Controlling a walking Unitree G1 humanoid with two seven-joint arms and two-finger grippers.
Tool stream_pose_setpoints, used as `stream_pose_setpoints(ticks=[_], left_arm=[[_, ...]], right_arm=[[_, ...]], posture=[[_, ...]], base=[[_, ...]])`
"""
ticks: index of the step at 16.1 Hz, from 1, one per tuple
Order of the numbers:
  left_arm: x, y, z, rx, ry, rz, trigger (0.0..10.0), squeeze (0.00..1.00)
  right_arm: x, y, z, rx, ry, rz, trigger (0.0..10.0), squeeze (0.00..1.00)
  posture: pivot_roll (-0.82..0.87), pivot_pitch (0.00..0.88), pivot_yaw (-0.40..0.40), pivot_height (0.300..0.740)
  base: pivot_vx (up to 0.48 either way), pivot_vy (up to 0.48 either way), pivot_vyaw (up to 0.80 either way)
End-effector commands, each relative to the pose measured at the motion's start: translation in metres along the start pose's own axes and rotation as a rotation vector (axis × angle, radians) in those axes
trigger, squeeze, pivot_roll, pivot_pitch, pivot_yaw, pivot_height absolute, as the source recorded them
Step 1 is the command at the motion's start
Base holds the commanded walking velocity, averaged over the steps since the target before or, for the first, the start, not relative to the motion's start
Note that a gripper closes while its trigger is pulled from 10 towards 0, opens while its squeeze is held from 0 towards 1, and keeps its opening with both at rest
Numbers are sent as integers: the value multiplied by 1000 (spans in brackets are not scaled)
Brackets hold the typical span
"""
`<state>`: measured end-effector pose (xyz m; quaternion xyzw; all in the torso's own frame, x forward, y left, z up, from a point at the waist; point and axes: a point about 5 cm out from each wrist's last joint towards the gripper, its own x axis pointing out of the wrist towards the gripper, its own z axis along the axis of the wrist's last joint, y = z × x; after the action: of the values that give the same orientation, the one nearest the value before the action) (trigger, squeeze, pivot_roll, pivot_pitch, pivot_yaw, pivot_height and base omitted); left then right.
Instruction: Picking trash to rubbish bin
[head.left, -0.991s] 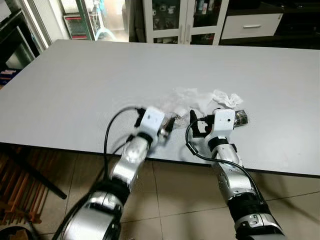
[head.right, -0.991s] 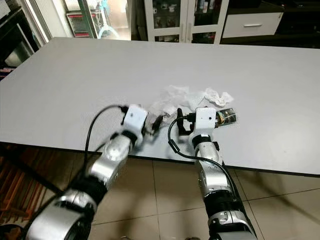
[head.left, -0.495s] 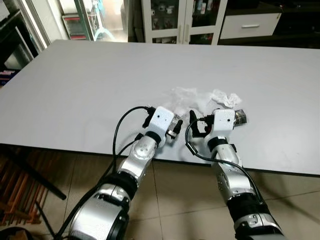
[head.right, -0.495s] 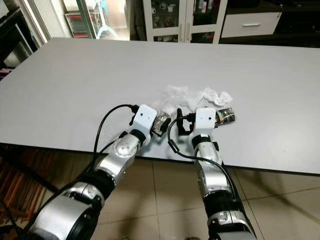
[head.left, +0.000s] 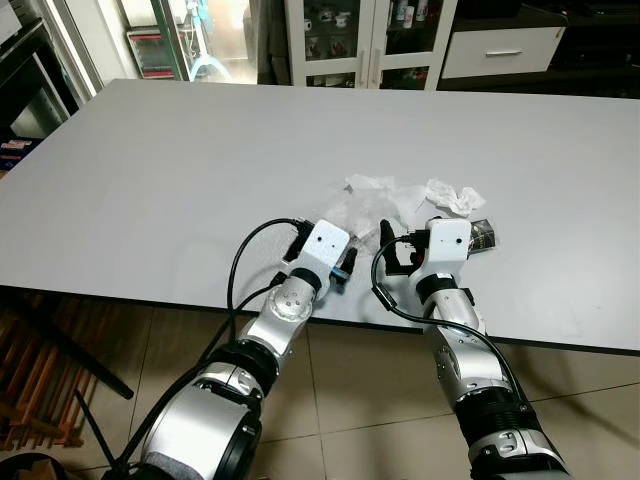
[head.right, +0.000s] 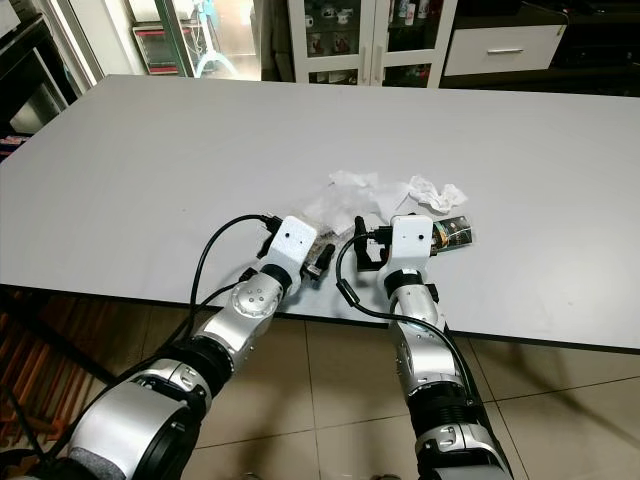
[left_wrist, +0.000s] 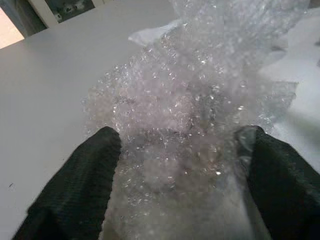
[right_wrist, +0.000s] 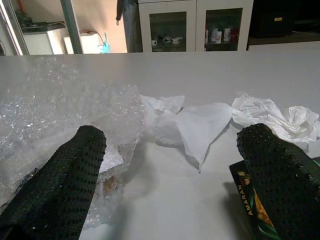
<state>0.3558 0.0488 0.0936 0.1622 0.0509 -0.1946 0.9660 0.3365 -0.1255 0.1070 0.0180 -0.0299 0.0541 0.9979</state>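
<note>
A heap of clear bubble wrap lies near the front edge of the grey table. My left gripper is pushed into it, open, with one black finger on each side of the wrap. A flat white tissue, a crumpled white paper and a dark printed packet lie just right of the wrap. My right gripper is held low over the table, open, facing the tissue. Its right finger is over the packet.
The table's front edge runs just under both wrists, with tiled floor below. Glass-door cabinets and a white drawer unit stand beyond the far edge. Dark wooden slats sit on the floor at lower left.
My left arm has lowered its gripper a little at the bubble wrap. The right arm has stayed where it was.
</note>
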Motion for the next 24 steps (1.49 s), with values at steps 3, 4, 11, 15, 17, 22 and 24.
stream_pose_setpoints(ticks=[3,4,11,15,17,22,24], left_arm=[[2,-1,2,31,4,1,0,0],[2,-1,3,32,3,1,0,0],[0,1,-1,36,8,7,0,0],[-3,-5,-7,39,12,-10,0,0],[-4,-5,-8,41,12,-14,0,0],[-4,-5,-6,46,-3,-10,0,0],[-3,0,-1,36,-37,27,10000,0]], right_arm=[[0,0,1,-1,2,1,10000,0],[1,0,2,-1,2,1,10000,0],[2,1,2,3,3,5,10000,0],[2,2,1,7,5,5,10000,0],[2,2,1,7,6,6,10000,0],[2,3,0,7,9,9,10000,0],[2,3,0,7,11,11,10000,0]], posture=[[-123,45,55,740],[-120,44,53,740],[-116,39,60,740],[-112,42,61,740],[-110,43,60,740],[-107,38,59,740],[-107,32,61,740]], base=[[0,0,0],[0,0,0],[0,0,0],[0,0,0],[0,0,0],[0,0,0],[0,0,0]])
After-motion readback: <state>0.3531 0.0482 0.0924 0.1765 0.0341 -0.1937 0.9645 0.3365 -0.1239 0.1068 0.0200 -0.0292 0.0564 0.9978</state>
